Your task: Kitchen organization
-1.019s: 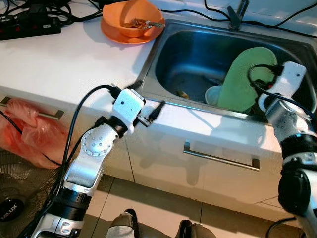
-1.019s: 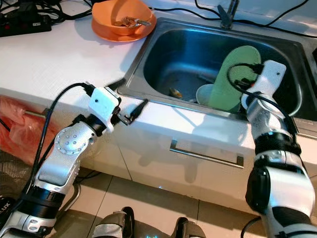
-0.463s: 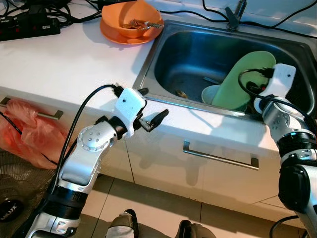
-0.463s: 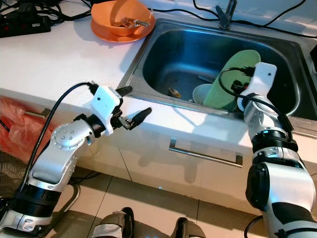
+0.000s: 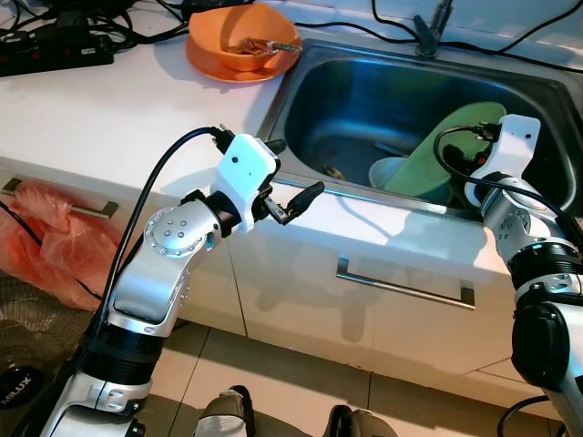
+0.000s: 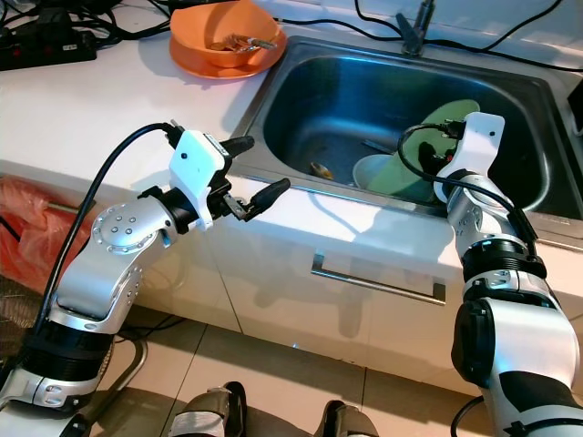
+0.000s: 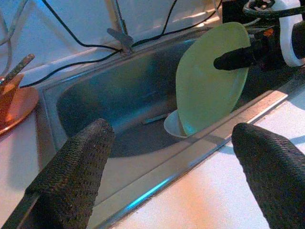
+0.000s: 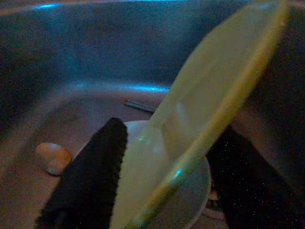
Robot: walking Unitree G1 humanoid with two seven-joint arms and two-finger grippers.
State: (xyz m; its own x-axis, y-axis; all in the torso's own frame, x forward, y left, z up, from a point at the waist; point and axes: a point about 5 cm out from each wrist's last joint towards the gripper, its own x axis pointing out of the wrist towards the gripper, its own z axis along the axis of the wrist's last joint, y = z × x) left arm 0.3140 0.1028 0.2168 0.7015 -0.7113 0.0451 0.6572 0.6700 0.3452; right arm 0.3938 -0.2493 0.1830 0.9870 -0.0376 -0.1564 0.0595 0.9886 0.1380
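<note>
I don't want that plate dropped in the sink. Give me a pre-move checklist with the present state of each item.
1. Right gripper on the green plate: fingers either side of its rim. Ok.
2. Plate free of the white bowl: its lower edge sits at the bowl, contact unclear. Cannot tell.
3. Plate attitude: tilted on edge inside the sink, not lifted out. Not ok for carrying yet.
4. Left gripper: open, empty, over the sink's front rim, apart from the plate. Ok.
5. Landing spot: white counter beside the orange bowl has bare room. Ok.
</note>
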